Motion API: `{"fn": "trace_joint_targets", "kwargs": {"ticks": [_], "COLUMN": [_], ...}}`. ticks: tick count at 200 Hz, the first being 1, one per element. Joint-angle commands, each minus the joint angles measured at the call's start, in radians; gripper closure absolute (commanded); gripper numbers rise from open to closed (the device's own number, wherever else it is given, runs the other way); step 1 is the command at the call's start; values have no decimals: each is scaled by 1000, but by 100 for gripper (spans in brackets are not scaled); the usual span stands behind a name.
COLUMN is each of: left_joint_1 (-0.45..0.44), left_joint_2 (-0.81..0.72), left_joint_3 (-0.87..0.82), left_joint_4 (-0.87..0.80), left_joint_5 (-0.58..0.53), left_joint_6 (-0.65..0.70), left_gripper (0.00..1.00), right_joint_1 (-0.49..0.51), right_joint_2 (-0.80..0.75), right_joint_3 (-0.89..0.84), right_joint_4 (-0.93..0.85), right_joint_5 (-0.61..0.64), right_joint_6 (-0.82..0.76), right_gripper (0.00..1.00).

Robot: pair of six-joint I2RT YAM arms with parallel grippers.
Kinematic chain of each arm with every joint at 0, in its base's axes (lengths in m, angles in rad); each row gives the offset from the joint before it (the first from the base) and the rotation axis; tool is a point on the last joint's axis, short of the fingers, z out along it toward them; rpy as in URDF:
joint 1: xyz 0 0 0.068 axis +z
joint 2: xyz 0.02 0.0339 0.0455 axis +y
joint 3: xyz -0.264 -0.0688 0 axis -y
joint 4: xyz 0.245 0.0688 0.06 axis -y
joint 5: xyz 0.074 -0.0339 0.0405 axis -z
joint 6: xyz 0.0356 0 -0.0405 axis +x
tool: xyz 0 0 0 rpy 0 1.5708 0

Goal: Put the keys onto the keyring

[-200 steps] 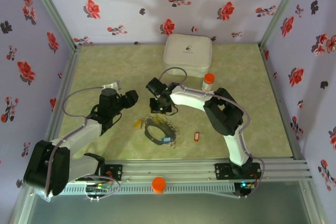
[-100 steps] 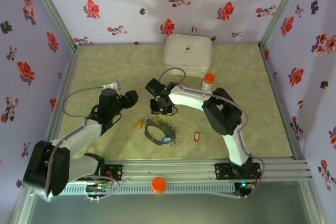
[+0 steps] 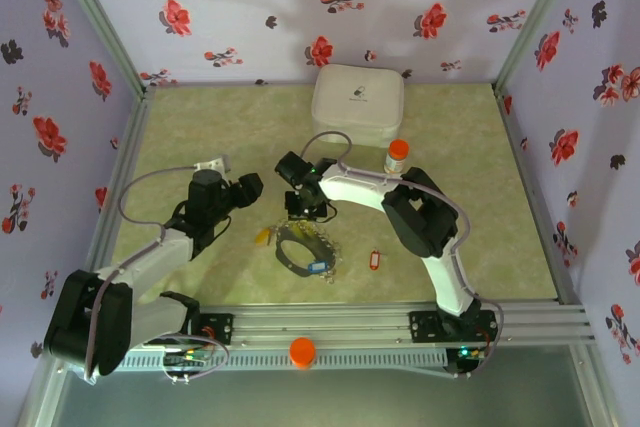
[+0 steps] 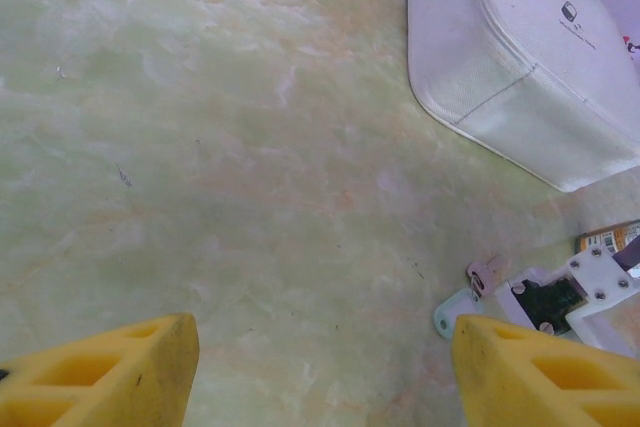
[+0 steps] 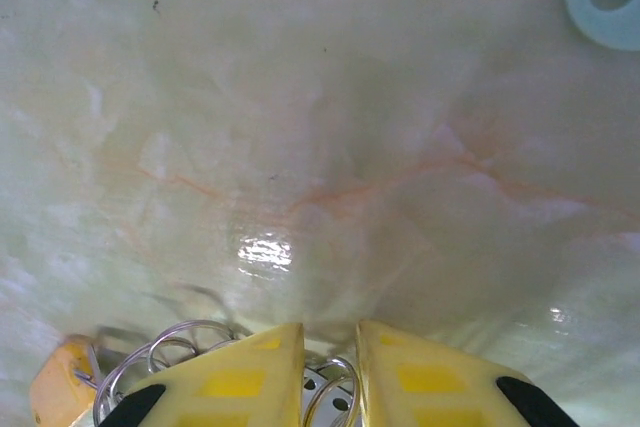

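**Left tool**: fingers spread wide, nothing between them, over bare table.

**Right tool**: fingers nearly pressed together, with a narrow gap left. Wire loops show at the gap. Whether they are pinched cannot be told.

**Keyring**: flat on the table, at 6 o'clock from the right tool.

**Keys:**
- Yellow key: at the ring's 9 o'clock.
- Blue key: at the ring's 5 o'clock.
- Red key: apart from the ring, at its 3 o'clock.
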Motion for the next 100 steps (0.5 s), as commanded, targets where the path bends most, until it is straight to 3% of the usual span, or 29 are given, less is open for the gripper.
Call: {"fn": "trace_joint_targets", "kwargs": {"ticks": [1, 100], "left_joint_1": [6, 7], "left_joint_2": [-21, -27], "left_joint_3": [-6, -4], "left_joint_4": [6, 0], "left_joint_5": [-22, -23], "left_joint_6": [22, 26], "left_gripper": [33, 33], "right_joint_1": [6, 7], "right_joint_2": [25, 32], "right_joint_3": [35, 61], "right_joint_4": [-17, -35], "right_joint_5": [-9, -15], "right_joint_6": [13, -21], "right_gripper": [81, 99]}}
